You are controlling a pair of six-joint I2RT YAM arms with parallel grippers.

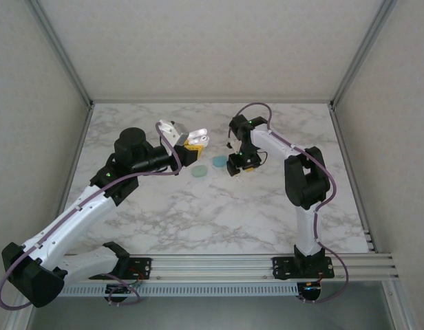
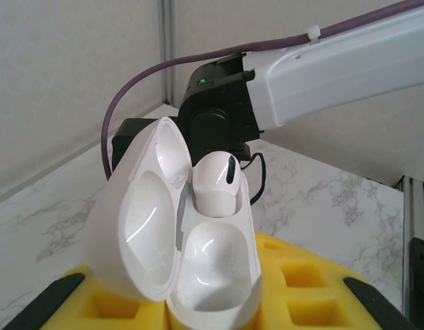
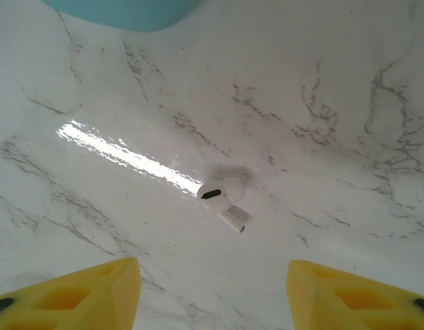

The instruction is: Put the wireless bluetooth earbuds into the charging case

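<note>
Left end effector is clamped on the open white charging case and holds it above the surface, with the lid tipped open to one side. One white earbud sits in the far well of the case. Right end effector points down with its fingers spread wide, gripping nothing. The second earbud lies on the marble just ahead of the gap between them. Two teal round cases lie on the surface between the arms.

Bare desk all round white earbud; teal case near, beyond it; right tool spread wide above.
</note>
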